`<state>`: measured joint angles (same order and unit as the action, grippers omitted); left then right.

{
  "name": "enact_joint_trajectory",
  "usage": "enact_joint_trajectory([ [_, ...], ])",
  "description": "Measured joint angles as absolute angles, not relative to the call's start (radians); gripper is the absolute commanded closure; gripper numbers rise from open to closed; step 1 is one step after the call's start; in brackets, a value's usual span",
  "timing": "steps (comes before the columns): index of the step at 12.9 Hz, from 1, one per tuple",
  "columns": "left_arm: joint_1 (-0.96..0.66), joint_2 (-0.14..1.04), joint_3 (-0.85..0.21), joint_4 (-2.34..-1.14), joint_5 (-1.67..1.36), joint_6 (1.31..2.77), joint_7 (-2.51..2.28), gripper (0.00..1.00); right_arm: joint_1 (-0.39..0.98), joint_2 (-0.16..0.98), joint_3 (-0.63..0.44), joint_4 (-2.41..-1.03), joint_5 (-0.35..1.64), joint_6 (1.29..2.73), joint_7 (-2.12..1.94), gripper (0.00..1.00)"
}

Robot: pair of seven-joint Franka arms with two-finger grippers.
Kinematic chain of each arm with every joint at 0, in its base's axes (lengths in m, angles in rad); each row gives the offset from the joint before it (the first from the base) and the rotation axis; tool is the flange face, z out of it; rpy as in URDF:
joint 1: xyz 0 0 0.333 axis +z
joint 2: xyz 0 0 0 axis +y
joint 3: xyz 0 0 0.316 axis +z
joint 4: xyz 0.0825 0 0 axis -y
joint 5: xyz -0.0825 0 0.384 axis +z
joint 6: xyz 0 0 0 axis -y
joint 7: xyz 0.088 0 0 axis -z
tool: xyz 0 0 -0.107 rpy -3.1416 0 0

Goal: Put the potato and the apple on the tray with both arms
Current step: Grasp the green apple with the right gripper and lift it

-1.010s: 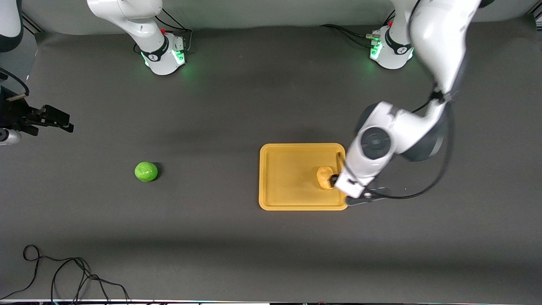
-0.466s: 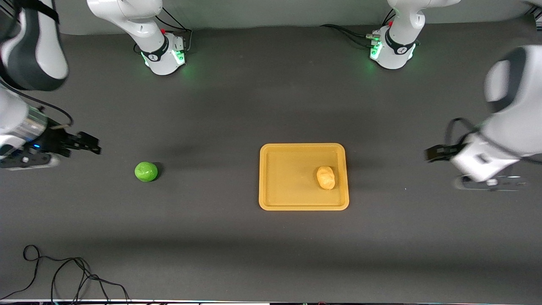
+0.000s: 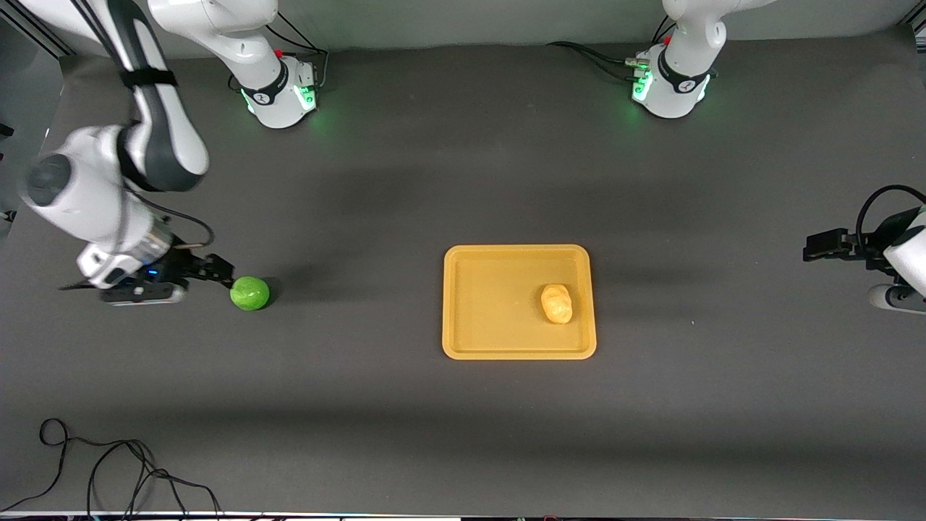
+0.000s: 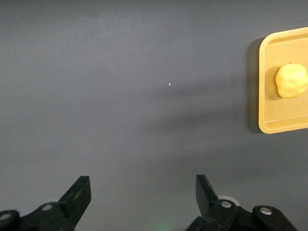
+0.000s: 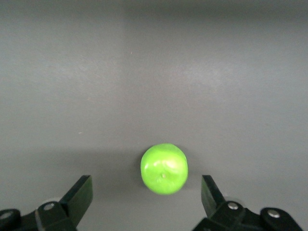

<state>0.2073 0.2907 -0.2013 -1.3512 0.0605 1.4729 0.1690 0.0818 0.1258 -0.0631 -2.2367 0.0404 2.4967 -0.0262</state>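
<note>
The green apple (image 3: pixel 249 293) lies on the dark table toward the right arm's end. My right gripper (image 3: pixel 219 270) is open and still high above it. In the right wrist view the apple (image 5: pixel 164 168) sits just ahead of the right gripper (image 5: pixel 146 183), untouched and centred on the gap between the fingers. The tan potato (image 3: pixel 556 303) rests inside the mustard tray (image 3: pixel 463 304), near the rim toward the left arm's end. My left gripper (image 3: pixel 816 249) is open and empty over bare table at the left arm's end. Its wrist view shows the left gripper (image 4: pixel 142 179), the tray (image 4: pixel 267 115) and the potato (image 4: pixel 291 81) farther off.
A black cable (image 3: pixel 108 463) loops on the table close to the front camera at the right arm's end. Both arm bases (image 3: pixel 278 94) (image 3: pixel 669 87) stand along the edge farthest from that camera.
The left gripper let go of the potato on the tray and drew away to its end of the table. The right arm swung in from the table's edge to the apple.
</note>
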Motion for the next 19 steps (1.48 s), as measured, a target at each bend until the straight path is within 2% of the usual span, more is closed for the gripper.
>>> enact_joint_trajectory([
  [6, 0.218, 0.290, -0.204, -1.298, 0.061, 1.435, 0.169, 0.04, 0.082, 0.264, -0.069, -2.380, 0.041, 2.826, -0.022, 0.00],
  [9, 0.219, 0.290, -0.204, -1.296, 0.061, 1.429, 0.169, 0.04, 0.080, 0.330, -0.071, -2.405, 0.041, 2.927, -0.022, 0.00],
  [10, 0.219, 0.290, -0.204, -1.295, 0.061, 1.428, 0.169, 0.04, 0.077, 0.341, -0.071, -2.407, 0.041, 2.933, -0.021, 0.18],
  [11, 0.219, 0.290, -0.204, -1.293, 0.061, 1.428, 0.169, 0.04, 0.075, 0.344, -0.072, -2.407, 0.041, 2.933, -0.021, 0.41],
  [12, 0.219, 0.290, -0.204, -1.292, 0.061, 1.426, 0.169, 0.05, 0.072, 0.344, -0.072, -2.406, 0.041, 2.933, -0.021, 0.51],
  [16, 0.194, 0.272, -0.174, -1.286, 0.061, 1.424, 0.183, 0.08, 0.071, 0.326, -0.071, -2.387, 0.041, 2.901, -0.021, 0.52],
  [17, 0.164, 0.263, -0.139, -1.286, 0.059, 1.421, 0.183, 0.08, 0.072, 0.302, -0.071, -2.361, 0.041, 2.836, -0.021, 0.52],
  [19, 0.099, 0.247, -0.070, -1.288, 0.051, 1.420, 0.183, 0.08, 0.073, 0.231, -0.071, -2.259, 0.041, 2.615, -0.021, 0.52],
])
